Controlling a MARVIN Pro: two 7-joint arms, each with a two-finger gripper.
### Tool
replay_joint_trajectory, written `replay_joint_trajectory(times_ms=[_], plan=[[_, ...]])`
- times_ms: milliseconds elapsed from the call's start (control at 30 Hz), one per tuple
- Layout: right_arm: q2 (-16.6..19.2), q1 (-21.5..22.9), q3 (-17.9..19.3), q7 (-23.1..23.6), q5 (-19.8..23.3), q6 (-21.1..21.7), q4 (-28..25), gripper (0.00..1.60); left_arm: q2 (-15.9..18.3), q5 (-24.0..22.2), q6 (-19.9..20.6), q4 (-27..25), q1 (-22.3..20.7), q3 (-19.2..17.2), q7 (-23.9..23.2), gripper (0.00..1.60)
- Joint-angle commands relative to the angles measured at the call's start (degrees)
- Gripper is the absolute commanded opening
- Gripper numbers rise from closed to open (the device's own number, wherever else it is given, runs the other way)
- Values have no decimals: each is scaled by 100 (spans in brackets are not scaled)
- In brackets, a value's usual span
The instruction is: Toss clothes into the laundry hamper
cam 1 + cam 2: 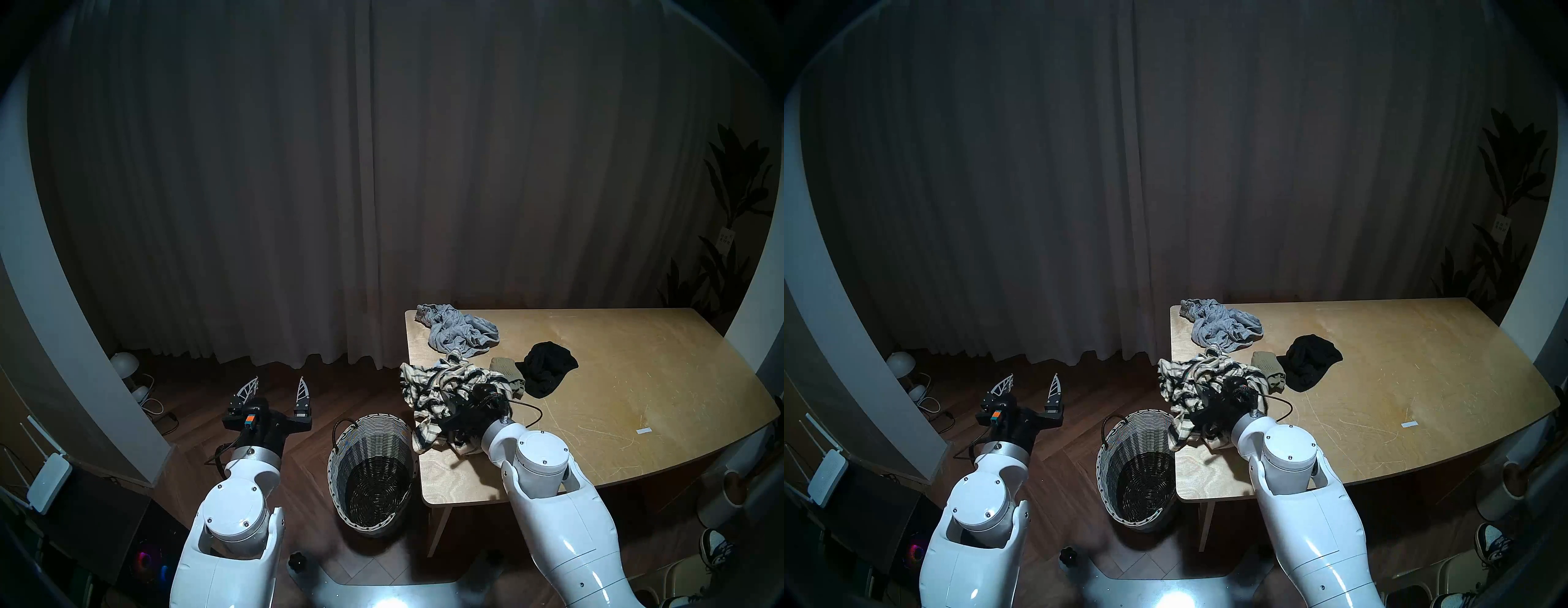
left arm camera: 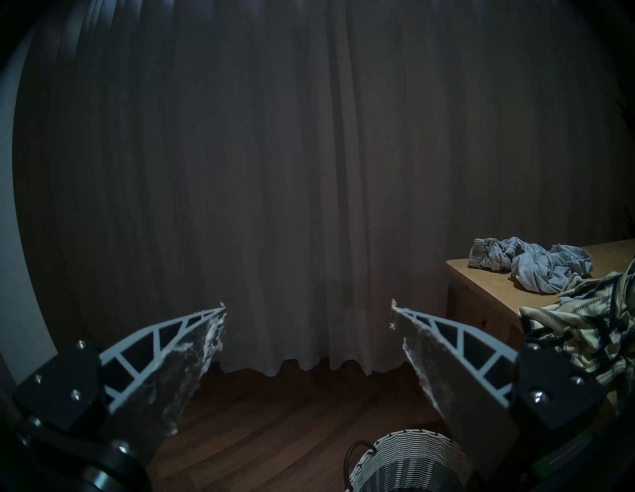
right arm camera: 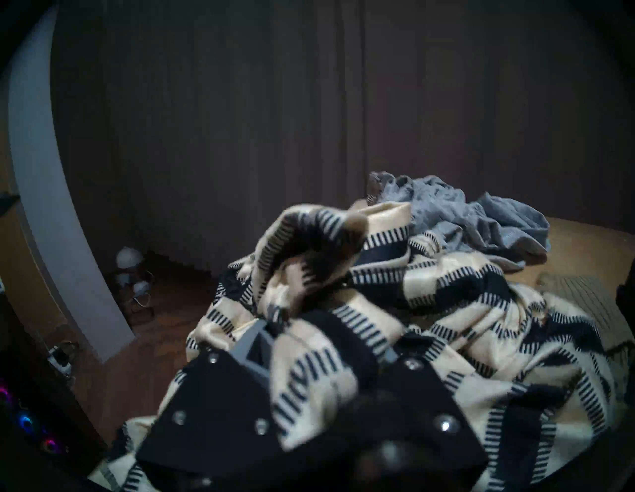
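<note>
- Where we stand nearest the body, the laundry hamper sits on the floor, empty, touching the tabletop's near left corner.
- Our left gripper hangs over the floor left of the hamper, jaws spread wide, holding nothing.
- Our right gripper is buried in the cream striped garment at the tabletop's left edge; the jaws appear closed into its folds, with cloth bunched between them.
- We judge this garment light, limp and somewhat slick: a deep pinch on a thick bunch should hold better than a single layer, and trailing ends may catch the hamper's rim.
- Just beyond lie the small olive-tan knit and, touching it, the black garment.
- Farthest, the heather grey garment lies crumpled at the far left corner.
</note>
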Motion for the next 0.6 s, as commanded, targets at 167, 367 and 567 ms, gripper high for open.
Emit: replay_joint_trajectory(times_ms=[167, 367, 567], plan=[[-559, 290, -195, 530, 844, -491, -971, 0, -11, 47, -14, -29, -190, 98, -4, 160], [-628, 629, -589, 445, 1174, -439, -1372, 0, -8, 64, -16, 3, -148, 67, 50, 160], [-710, 1036, -990, 97, 1293, -275, -1660, 0, 44, 112, -3, 96, -55, -213, 216, 160]])
